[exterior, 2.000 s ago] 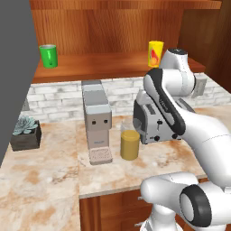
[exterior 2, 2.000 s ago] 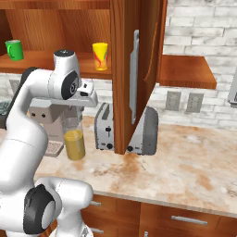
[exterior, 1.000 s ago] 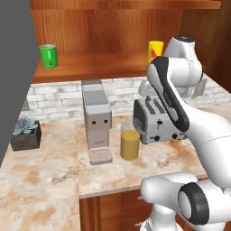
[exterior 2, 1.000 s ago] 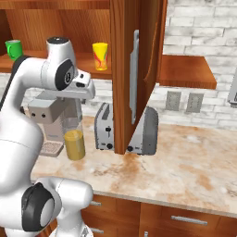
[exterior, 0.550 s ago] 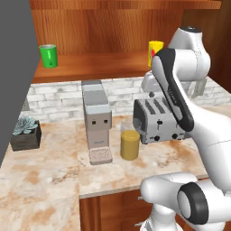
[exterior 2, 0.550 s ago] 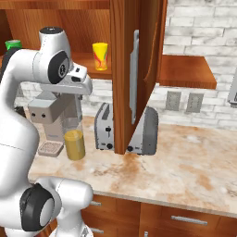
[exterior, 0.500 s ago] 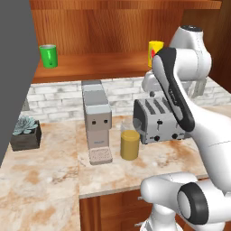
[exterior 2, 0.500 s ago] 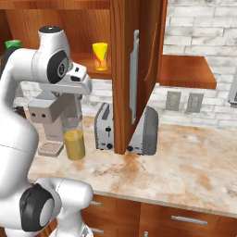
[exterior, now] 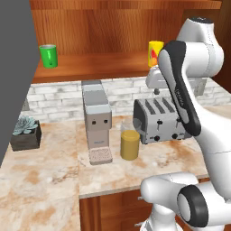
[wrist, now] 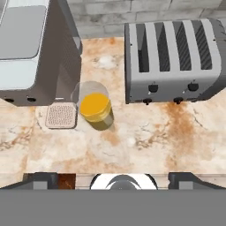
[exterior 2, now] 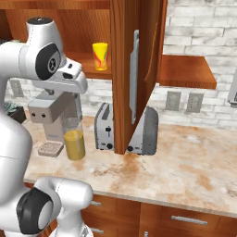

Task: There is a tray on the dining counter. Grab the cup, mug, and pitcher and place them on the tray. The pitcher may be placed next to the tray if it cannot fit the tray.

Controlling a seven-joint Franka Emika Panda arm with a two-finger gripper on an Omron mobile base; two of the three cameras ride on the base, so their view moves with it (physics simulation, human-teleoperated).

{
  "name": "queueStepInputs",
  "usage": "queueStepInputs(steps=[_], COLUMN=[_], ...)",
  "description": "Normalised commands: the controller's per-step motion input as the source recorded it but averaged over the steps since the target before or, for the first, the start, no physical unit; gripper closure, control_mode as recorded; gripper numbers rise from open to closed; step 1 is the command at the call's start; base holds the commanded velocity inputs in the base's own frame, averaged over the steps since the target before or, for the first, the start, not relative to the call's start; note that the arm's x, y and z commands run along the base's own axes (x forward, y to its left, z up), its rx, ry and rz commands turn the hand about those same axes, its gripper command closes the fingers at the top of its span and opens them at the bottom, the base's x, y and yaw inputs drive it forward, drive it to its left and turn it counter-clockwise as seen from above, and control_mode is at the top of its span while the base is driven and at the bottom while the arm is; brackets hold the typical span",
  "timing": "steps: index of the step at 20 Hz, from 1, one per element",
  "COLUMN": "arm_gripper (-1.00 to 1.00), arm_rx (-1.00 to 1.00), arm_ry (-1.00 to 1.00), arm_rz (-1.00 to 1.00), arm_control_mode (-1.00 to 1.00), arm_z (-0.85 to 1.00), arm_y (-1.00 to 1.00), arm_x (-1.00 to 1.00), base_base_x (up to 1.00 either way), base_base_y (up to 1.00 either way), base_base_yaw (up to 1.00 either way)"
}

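Observation:
The green mug (exterior: 48, 56) stands at the left of the wooden shelf. Further right on that shelf is the yellow cup (exterior: 154, 52) (exterior 2: 100, 56), partly behind my raised arm in the left base view. The glass pitcher (exterior: 130, 140) (exterior 2: 74, 140) (wrist: 96, 108), part full of amber liquid, stands on the counter between the coffee machine and the toaster. My gripper (wrist: 115, 178) hangs high over the counter and looks straight down. It is open with nothing between its fingertips (wrist: 40, 178), and the pitcher is far below it. The tray and the dining counter are out of view.
A grey coffee machine (exterior: 95, 117) (wrist: 31, 48) stands left of the pitcher, a silver toaster (exterior: 158, 119) (exterior 2: 125, 127) (wrist: 174, 57) to its right. A potted succulent (exterior: 25, 133) sits at far left. An open wooden cabinet door (exterior 2: 136, 69) juts out over the toaster.
My arm has swung upward and its upper joints now stand level with the shelf. The mug, cup and pitcher have not moved, and the gripper has stayed open.

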Motion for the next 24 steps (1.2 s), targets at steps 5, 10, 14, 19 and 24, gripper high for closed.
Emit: queueStepInputs(steps=[5, 10, 14, 19, 24], arm_gripper=[-1.00, -1.00, -1.00, -1.00, -1.00], arm_rx=[0.04, 0.07, 0.07, 0.09, 0.10], arm_ry=[0.00, 0.00, -0.05, -0.06, -0.07], arm_rz=[-0.08, -0.13, -0.21, -0.28, -0.32], arm_control_mode=[-1.00, -1.00, -1.00, -1.00, -1.00], arm_z=[0.13, 0.07, 0.03, 0.06, 0.10], arm_y=[0.00, 0.00, 0.00, 0.00, 0.00], arm_x=[-0.31, -0.18, 0.00, 0.01, 0.00], base_base_x=[0.00, 0.00, 0.00, 0.00, 0.00], base_base_y=[0.00, 0.00, 0.00, 0.00, 0.00], base_base_yaw=[0.00, 0.00, 0.00, 0.00, 0.00])
